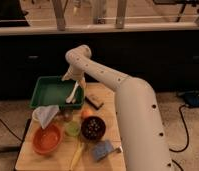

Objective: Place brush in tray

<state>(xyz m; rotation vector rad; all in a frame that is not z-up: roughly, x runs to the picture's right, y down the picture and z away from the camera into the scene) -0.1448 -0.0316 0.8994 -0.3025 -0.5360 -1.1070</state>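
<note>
The green tray (45, 91) sits at the back left of the wooden table. The slim white brush (73, 93) hangs down over the tray's right part, its pale head low near the tray floor. My gripper (75, 80) is right above it at the tray's right rim, at the brush's upper end. The white arm reaches in from the lower right.
A crumpled white cloth (45, 115) lies at the tray's front. An orange bowl (46, 139), a dark round bowl (93, 128), a yellow utensil (76, 155), a blue sponge (103, 149) and a dark flat block (95, 102) lie on the table (28, 159).
</note>
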